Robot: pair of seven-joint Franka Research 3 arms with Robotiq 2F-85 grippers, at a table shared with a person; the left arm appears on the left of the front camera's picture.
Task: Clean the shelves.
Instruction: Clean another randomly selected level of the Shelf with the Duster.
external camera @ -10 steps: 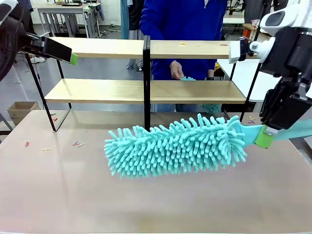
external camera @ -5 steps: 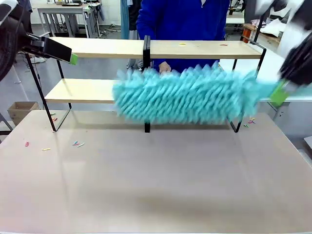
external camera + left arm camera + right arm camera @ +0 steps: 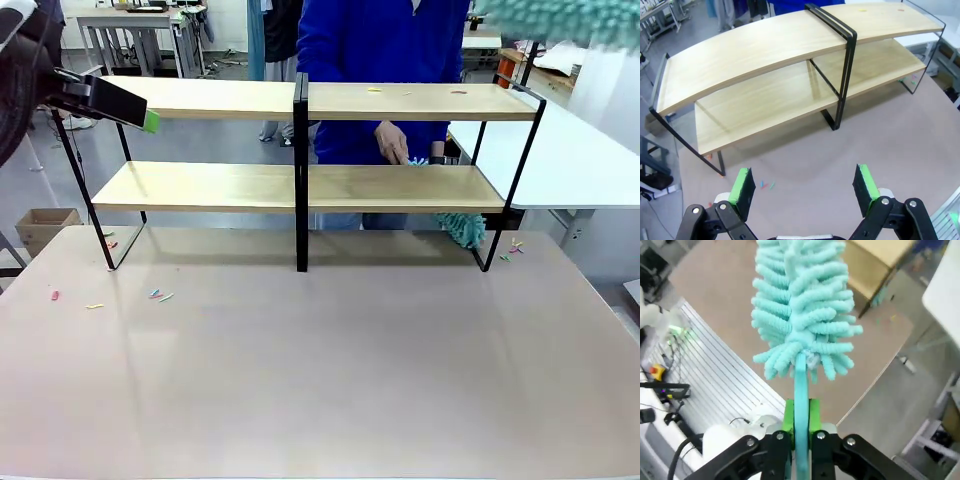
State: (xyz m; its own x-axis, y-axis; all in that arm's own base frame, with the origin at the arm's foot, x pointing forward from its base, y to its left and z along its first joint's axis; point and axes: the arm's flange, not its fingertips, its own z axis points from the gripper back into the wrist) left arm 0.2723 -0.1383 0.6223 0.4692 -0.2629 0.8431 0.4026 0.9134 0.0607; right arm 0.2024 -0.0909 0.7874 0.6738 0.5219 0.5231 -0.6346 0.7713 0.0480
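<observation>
The shelves (image 3: pixel 210 185) stand at the far side of the tabletop, two light wooden boards in a black frame; they also fill the top of the left wrist view (image 3: pixel 765 55). My left gripper (image 3: pixel 805 185) hangs open above the table in front of them, with one green-padded finger (image 3: pixel 150 121) at the upper left. My right gripper (image 3: pixel 801 422) is shut on the handle of a teal fluffy duster (image 3: pixel 800 305), which shows blurred at the top right (image 3: pixel 560 15). A person's hand (image 3: pixel 392 142) holds a second teal duster (image 3: pixel 462 228) at the lower board's right end.
Small coloured scraps (image 3: pixel 158 295) lie on the table at the left and by the rack's right foot (image 3: pixel 512 247). A few bits (image 3: pixel 373 90) sit on the top board. A white table (image 3: pixel 560 150) stands at the right, a cardboard box (image 3: pixel 40 225) on the floor at the left.
My right arm swung the duster up from well above the table, past the shelves, to the top right corner. The person's hand shifted right along the lower board. The left arm stayed still.
</observation>
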